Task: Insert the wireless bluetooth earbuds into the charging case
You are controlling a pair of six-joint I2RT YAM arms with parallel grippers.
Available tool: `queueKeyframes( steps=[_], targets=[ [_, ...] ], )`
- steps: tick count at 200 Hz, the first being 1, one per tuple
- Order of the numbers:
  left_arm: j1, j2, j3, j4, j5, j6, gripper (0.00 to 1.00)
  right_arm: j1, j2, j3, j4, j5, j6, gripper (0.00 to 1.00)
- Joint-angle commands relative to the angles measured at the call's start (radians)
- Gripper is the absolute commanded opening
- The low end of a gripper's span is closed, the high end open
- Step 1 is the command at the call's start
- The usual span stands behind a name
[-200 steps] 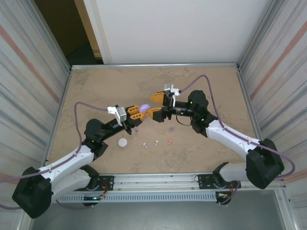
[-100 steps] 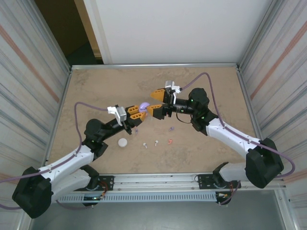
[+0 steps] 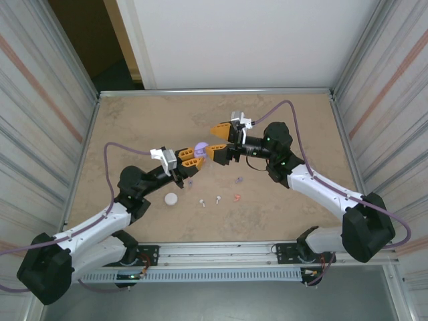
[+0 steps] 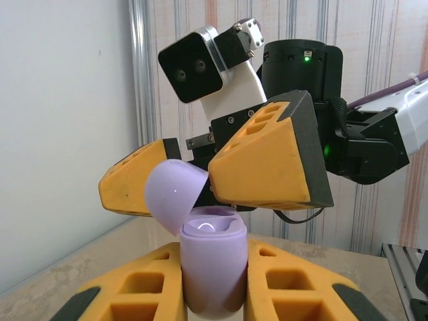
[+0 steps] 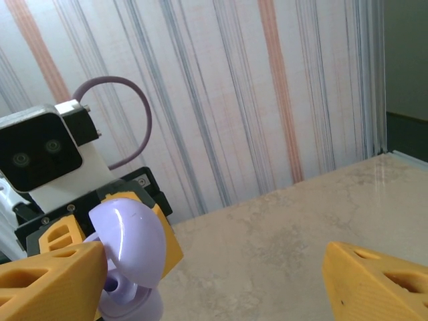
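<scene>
Grips the purple charging case [image 4: 210, 267] upright in the left gripper [image 3: 195, 156], orange fingers [image 4: 294, 287] pressed against both its sides, raised clear of the table [image 3: 294, 120]. Shows the case's lid [image 4: 174, 195] swung open and tilted back, with the pale rim of the hollow body exposed just under it; cannot tell whether anything sits inside. Faces the right gripper [image 3: 212, 141] straight across from that case, jaws spread wide, with one orange finger on either side of the lid and close behind it in the left wrist view. From the right wrist view, puts the lid hard against the right gripper's one finger and well apart from the other finger [image 5: 374, 281]; cannot tell whether there is actual contact.

Finds the earbuds lying on the table, all nearer the arm bases than the purple case. Has one white earbud [image 3: 201, 203] and a second white earbud [image 3: 218, 198] close together, below the case. Sets a coral earbud [image 3: 236, 196] just past them on the right arm's side, and a purple earbud [image 3: 239, 180] between that one and the case's level. Spots a further purplish speck [image 3: 189, 180] almost directly under the case, too small to identify. Places a round white case [image 3: 172, 198], closed, below the purple case on the left arm's side.
</scene>
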Motion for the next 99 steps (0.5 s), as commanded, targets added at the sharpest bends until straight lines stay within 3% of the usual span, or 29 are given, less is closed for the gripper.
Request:
queueKeyframes(
  steps=[1,99],
  targets=[
    [-0.007,0.001,0.011,0.014,0.021,0.024,0.0,-0.008,-0.004,0.042,0.018,-0.003,0.001,0.83],
    [-0.006,-0.006,0.009,0.005,0.015,0.023,0.0,-0.015,-0.053,0.029,-0.051,0.016,-0.025,0.83]
  ],
)
